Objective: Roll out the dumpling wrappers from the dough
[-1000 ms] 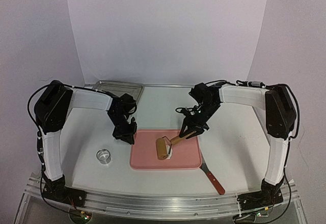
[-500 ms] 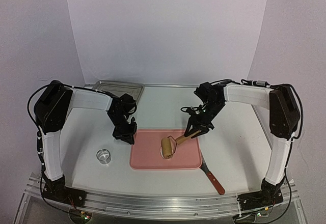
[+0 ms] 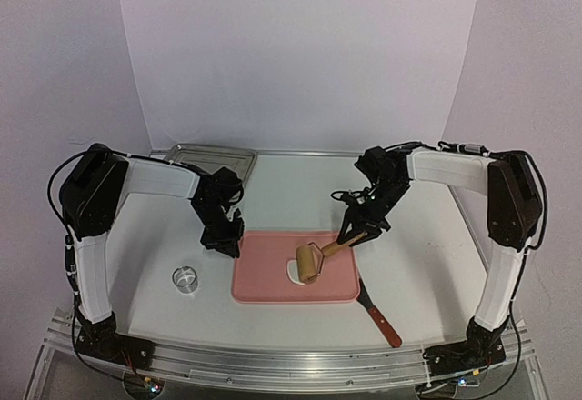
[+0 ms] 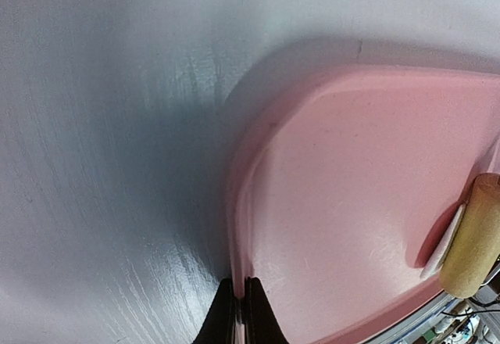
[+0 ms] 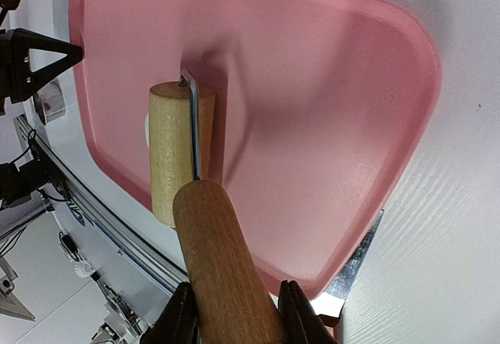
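Steel tray (image 3: 214, 157) at the back, small metal ring (image 3: 186, 278), red-handled spatula (image 3: 380, 316)

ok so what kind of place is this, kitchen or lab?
Likely a lab bench staged for dough work: plain white backdrop, pink tray, wooden roller on white dough, metal ring cutter.

Light: bright, even, overhead. Glare: faint streaks on the white bench (image 3: 427, 264). Shadow: broad, soft, on the bench beside the pink tray (image 4: 351, 195). Focus: rolling pin (image 5: 215, 242) handle soft close-up. Dough (image 3: 296, 274): featureless white.
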Motion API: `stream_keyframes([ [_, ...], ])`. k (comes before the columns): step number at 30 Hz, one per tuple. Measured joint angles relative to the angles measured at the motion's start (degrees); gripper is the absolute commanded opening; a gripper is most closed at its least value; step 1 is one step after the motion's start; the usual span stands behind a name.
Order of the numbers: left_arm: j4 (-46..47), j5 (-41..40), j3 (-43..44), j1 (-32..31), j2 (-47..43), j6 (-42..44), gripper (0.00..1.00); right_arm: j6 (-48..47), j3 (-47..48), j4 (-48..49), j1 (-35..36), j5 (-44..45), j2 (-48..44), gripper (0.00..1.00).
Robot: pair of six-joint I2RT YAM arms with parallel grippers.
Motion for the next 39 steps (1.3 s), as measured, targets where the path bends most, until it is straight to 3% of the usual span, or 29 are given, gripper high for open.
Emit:
stream_keyframes([
  [7, 0.31, -0.53, -0.54, -0.02, -0.45, 0.02, 0.0, 1.43, 4.55, 1.82, 4.66, -0.08, 3.64, 0.0],
  [16, 0.5, -0.53, -0.71, 0.0, -0.57, 0.0, 0.0, 0.54, 0.61, 2.06, 1.93, -0.21, 0.64, 0.0],
  [25, 0.57, -0.53, -0.76, -0.02, -0.6, -0.02, 0.0, 1.7, 2.69, 3.99, 4.9, -0.6, 3.08, 0.0],
  [34, 0.6, -0.53, -0.76, -0.02, -0.6, -0.02, 0.0, 0.58, -1.73, 3.6, 1.87, -0.48, -0.6, 0.0],
  [39, 0.58, -0.53, -0.76, -0.02, -0.6, 0.0, 0.0, 0.96, 0.63, 3.95, 4.0, -0.57, 1.6, 0.0],
])
